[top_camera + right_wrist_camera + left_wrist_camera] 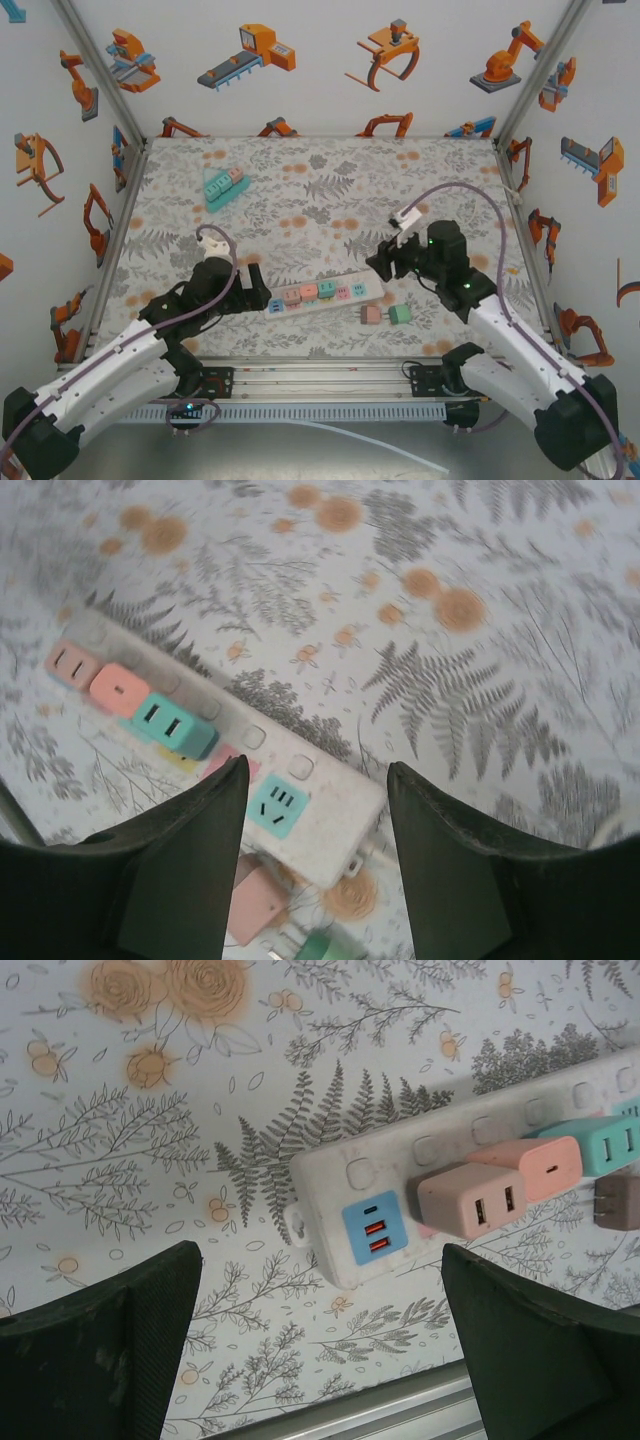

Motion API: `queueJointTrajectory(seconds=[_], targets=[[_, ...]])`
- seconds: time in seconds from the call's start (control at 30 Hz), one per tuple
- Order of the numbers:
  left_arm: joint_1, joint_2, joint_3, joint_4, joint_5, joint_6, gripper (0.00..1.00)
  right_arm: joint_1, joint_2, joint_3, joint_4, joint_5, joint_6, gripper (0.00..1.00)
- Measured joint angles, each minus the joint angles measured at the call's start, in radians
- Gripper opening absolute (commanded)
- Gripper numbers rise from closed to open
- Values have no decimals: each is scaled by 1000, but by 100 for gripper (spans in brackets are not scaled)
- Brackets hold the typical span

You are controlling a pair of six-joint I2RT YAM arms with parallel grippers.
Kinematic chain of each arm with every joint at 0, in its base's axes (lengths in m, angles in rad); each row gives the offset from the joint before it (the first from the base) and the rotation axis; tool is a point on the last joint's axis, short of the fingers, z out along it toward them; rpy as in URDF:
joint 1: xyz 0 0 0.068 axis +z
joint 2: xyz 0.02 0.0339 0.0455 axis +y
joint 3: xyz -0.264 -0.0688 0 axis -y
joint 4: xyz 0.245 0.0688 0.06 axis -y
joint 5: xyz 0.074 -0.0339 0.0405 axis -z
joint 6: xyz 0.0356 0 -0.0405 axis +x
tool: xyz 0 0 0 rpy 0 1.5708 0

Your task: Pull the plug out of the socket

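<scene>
Left gripper point(320, 1265): jaws spread wide, nothing held; its dark fingers point(110, 1350) frame the blue USB end of the power strip point(400, 1150) without touching it.
Right gripper point(317, 772): jaws part open and empty, hanging over the strip's other end, with the teal socket face point(277, 805) between them.
Power strip: lies flat on the flowered table point(330, 200) near the front edge, stretched between both grippers.
Plugs: dusty pink plug point(465, 1198), orange plug point(535, 1165) and teal plug point(600, 1140) sit side by side in the strip; the pink one is nearest the left jaws.
Strays: loose pink plug point(371, 314) and loose green plug point(400, 313) lie just in front of the strip.
</scene>
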Motion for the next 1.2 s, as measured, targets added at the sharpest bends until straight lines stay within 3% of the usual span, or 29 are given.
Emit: queueJointTrajectory(seconds=[0.2, 0.4, 0.57, 0.8, 1.2], targets=[[0, 11, -21, -11, -1, -52, 95, 126, 153, 27, 8, -189, -463, 60], [0, 104, -24, 5, 18, -69, 92, 210, 361, 145, -63, -268, -706, 59], [0, 171, -24, 32, 26, -77, 91, 251, 498, 218, -95, -269, -781, 58], [0, 232, -28, 70, 27, -98, 88, 293, 620, 260, -116, -238, -811, 46], [1, 320, -34, 116, 27, -108, 84, 298, 647, 276, -154, -234, -821, 39]])
